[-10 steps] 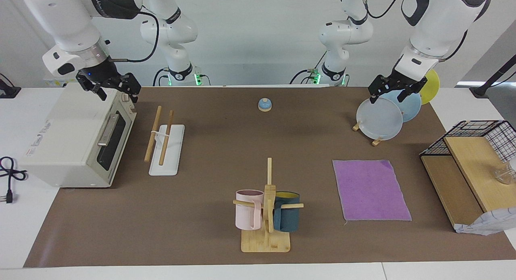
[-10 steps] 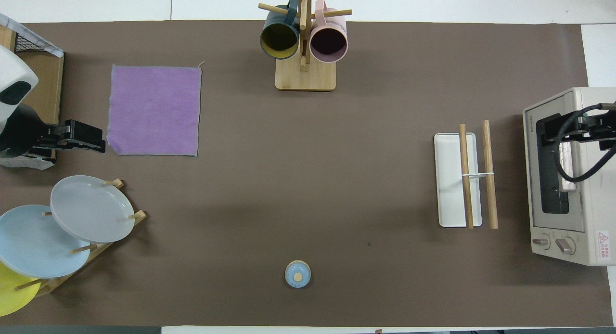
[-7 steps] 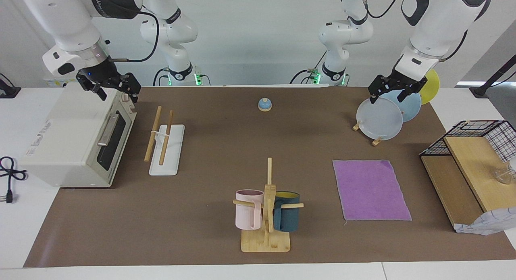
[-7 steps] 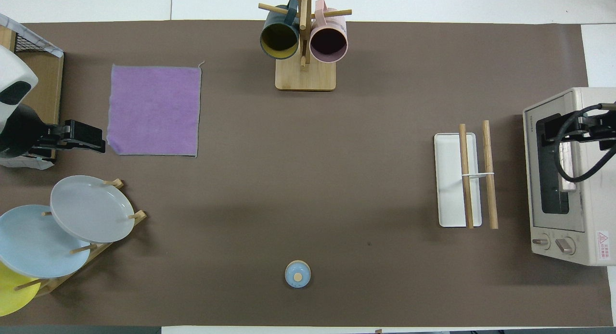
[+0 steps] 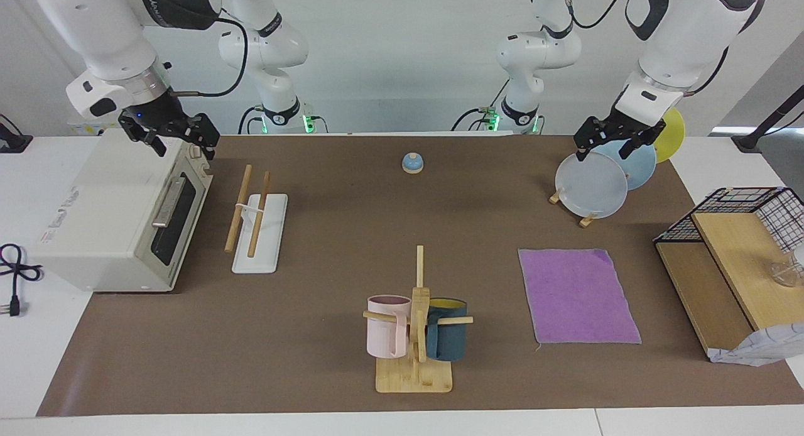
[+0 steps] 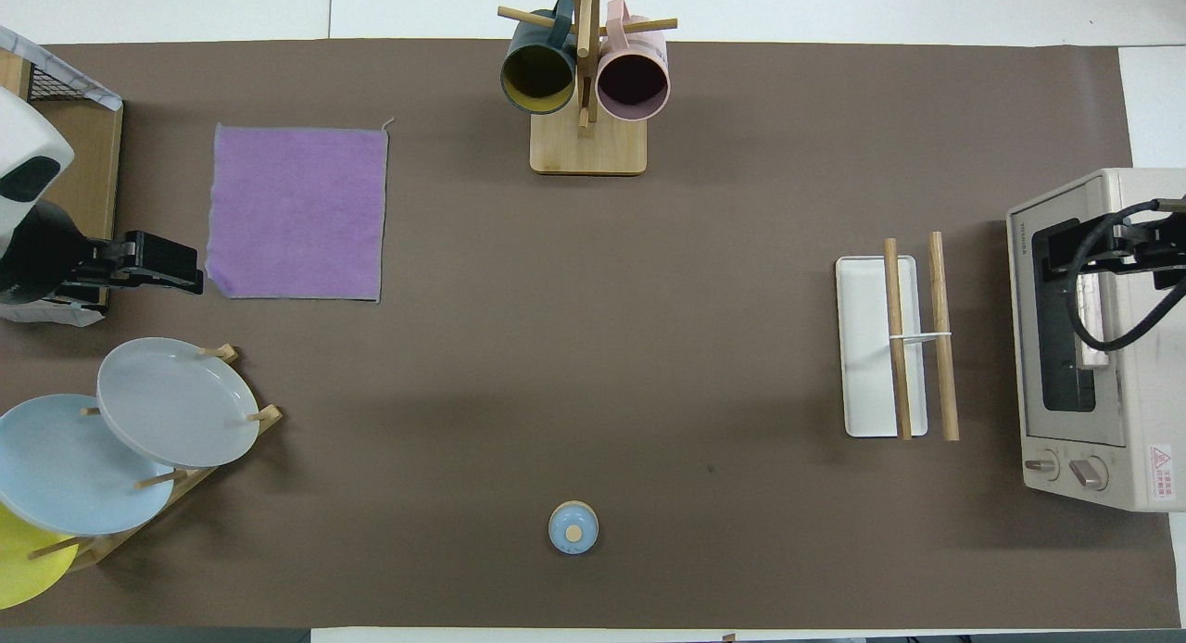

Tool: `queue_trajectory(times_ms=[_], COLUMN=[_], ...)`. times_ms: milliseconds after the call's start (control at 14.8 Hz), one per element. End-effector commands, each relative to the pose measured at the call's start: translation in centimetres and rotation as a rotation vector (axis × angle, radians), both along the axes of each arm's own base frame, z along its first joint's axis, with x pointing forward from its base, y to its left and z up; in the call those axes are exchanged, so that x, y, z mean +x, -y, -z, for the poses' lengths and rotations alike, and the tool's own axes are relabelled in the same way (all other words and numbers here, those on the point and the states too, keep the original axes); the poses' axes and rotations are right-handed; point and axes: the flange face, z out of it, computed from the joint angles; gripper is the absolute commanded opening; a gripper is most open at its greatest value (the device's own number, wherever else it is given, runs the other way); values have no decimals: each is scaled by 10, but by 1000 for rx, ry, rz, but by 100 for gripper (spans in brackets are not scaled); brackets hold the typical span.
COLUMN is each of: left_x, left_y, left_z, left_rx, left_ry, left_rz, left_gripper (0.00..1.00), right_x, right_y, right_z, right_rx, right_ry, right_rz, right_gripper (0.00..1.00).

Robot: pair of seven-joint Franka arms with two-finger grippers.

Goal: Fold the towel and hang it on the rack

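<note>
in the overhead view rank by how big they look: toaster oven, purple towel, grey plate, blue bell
1. toaster oven, though its edge is cut off by the frame
2. towel
3. grey plate, tilted on its stand, so it may look smaller than it is
4. blue bell, clearly the smallest

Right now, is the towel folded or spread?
Spread. The towel lies flat on the table mat as one full square, purple face up, with no crease or doubled layer.

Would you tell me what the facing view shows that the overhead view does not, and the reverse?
Only the facing view shows both arms' bases and the left gripper up over the plates. Only the overhead view shows inside the mugs and the oven's knobs. Both show the towel flat and unfolded, the mugs on their rack, and the right gripper over the oven.
</note>
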Motion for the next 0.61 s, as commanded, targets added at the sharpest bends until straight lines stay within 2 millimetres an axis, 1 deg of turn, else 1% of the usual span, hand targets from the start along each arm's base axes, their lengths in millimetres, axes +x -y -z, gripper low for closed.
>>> queue_trajectory(times_ms=[0, 68, 135, 203, 270, 338, 405, 541], left_x=[-2, -5, -4, -5, -3, 2, 7, 19], left_y=[-5, -8, -14, -14, -20, -29, -32, -54], left_z=[-3, -1, 4, 13, 24, 36, 49, 91], left_rx=[19, 22, 21, 19, 18, 18, 16, 13], left_ry=[6, 12, 31, 52, 66, 71, 77, 80], left_rz=[-13, -18, -28, -32, -45, -64, -71, -114], left_gripper=[100, 100, 100, 100, 100, 100, 100, 100], right_x=[-2, -2, -2, -2, -2, -2, -2, -2], right_y=[3, 3, 3, 3, 3, 3, 3, 3], right_z=[-2, -2, -2, -2, -2, -2, -2, -2], right_rx=[-5, -5, -5, -5, -5, -5, -5, -5], right_ry=[-2, -2, -2, -2, -2, -2, -2, -2], right_rz=[-15, -15, -15, -15, -15, -15, -15, -15], right_gripper=[100, 100, 100, 100, 100, 100, 100, 100])
